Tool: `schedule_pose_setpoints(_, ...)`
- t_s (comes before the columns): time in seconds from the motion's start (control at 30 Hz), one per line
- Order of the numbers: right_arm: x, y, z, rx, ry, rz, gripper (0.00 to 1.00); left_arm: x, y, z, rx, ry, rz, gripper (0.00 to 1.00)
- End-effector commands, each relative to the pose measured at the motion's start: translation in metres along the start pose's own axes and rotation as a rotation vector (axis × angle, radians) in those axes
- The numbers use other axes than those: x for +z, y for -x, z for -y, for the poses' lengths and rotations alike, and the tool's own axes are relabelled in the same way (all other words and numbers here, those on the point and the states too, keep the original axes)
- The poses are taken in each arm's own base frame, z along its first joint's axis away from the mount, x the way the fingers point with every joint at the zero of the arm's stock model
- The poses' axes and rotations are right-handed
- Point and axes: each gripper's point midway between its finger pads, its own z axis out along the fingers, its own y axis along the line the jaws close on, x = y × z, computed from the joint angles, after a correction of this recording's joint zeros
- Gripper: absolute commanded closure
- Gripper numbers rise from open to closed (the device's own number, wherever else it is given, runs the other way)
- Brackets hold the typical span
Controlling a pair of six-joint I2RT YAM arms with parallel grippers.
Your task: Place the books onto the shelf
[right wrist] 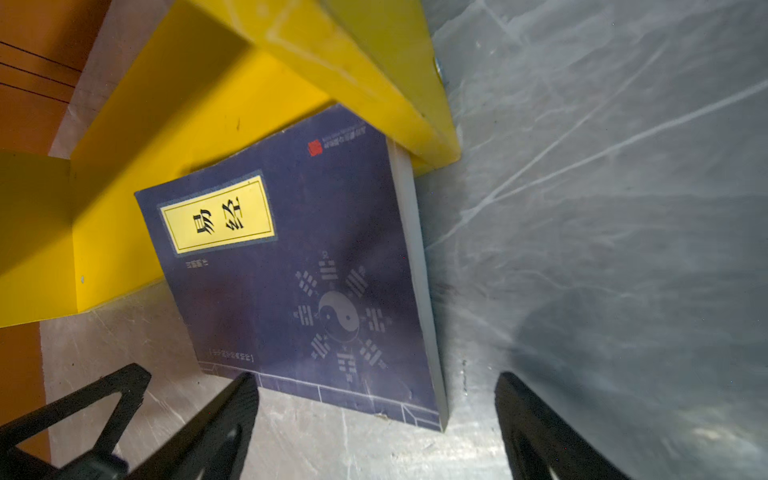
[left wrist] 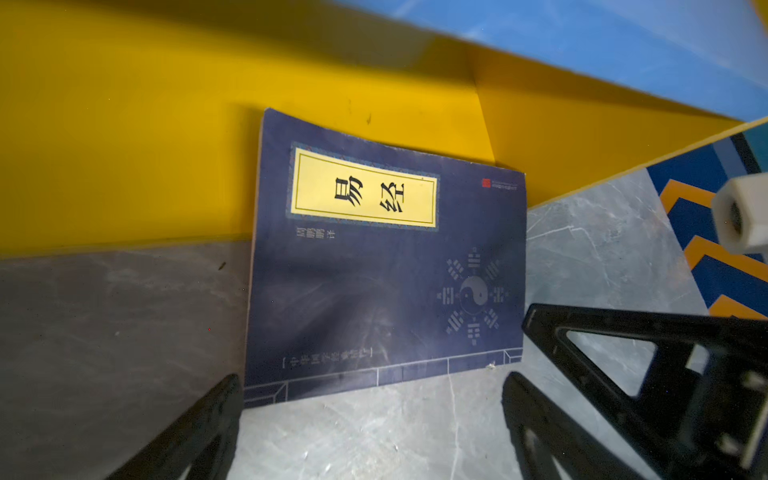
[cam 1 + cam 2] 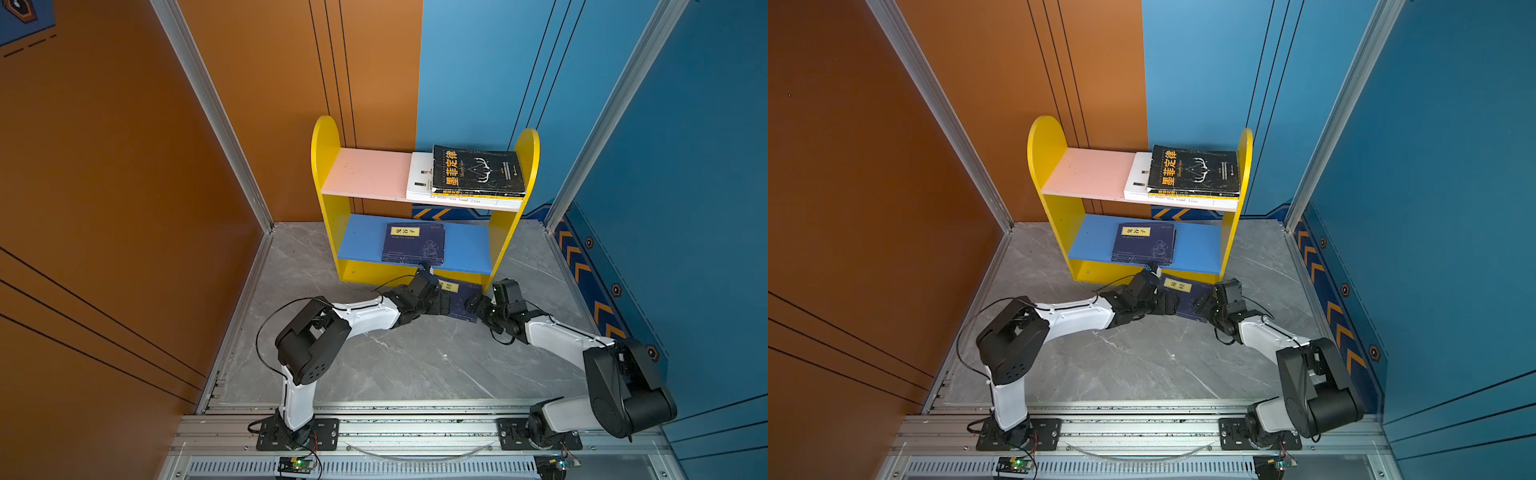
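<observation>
A thin navy paperback with a yellow label (image 2: 386,270) lies on the grey marble floor (image 3: 415,353). Its labelled edge rests against the yellow base strip of the small two-tier wooden shelf (image 3: 374,272), and its long axis runs along the shelf front. The left gripper (image 2: 374,382) and the right gripper (image 1: 378,380) flank it, jaws spread, grasping nothing.

Pink upper board (image 3: 365,172): left half bare, right half filled by the white book (image 3: 417,174) under the black book (image 3: 478,170). Blue lower board (image 3: 361,243): a navy stack (image 3: 413,243) sits mid-board, bare strips on both sides. At the yellow base strip (image 3: 374,272) a leaning navy book (image 2: 374,282) is flanked closely by the left claw (image 2: 370,384) and right claw (image 1: 376,386); the rest of the worktop (image 3: 415,361) lies open.
</observation>
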Motion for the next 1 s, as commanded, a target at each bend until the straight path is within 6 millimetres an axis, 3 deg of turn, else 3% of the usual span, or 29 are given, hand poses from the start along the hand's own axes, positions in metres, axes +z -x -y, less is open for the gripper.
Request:
schedule_pose_setpoints(0.0, 0.007, 0.007, -0.014, 0.007, 0.044, -0.008, 0.12, 0.012, -0.001, 0.007, -0.012, 0.014, 0.005, 0.02)
schedule_pose_setpoints(0.27, 0.013, -0.008, -0.026, 0.035, 0.080, -0.083, 0.29, 0.031, -0.030, -0.001, -0.024, 0.028, -0.114, 0.01)
schedule_pose_setpoints(0.43, 0.005, -0.032, -0.044, 0.014, 0.115, -0.153, 0.39, 0.025, -0.034, -0.003, -0.053, 0.023, -0.134, 0.02)
schedule_pose_setpoints(0.53, -0.003, -0.054, -0.057, -0.046, 0.127, -0.199, 0.40, 0.011, -0.032, -0.010, -0.078, 0.043, -0.121, 0.03)
schedule_pose_setpoints(0.77, -0.031, -0.099, -0.091, -0.205, 0.176, -0.280, 0.39, -0.042, -0.023, -0.048, -0.158, 0.150, -0.031, 0.02)
schedule_pose_setpoints(0.83, -0.041, -0.102, -0.096, -0.277, 0.151, -0.284, 0.36, -0.059, -0.015, -0.055, -0.173, 0.186, 0.011, 0.01)
schedule_pose_setpoints(0.87, -0.046, -0.099, -0.100, -0.309, 0.139, -0.270, 0.35, -0.067, -0.024, -0.067, -0.180, 0.222, 0.007, 0.01)
schedule_pose_setpoints(0.97, -0.051, -0.084, -0.094, -0.361, 0.082, -0.203, 0.29, -0.084, -0.021, -0.077, -0.245, 0.243, 0.029, 0.00)
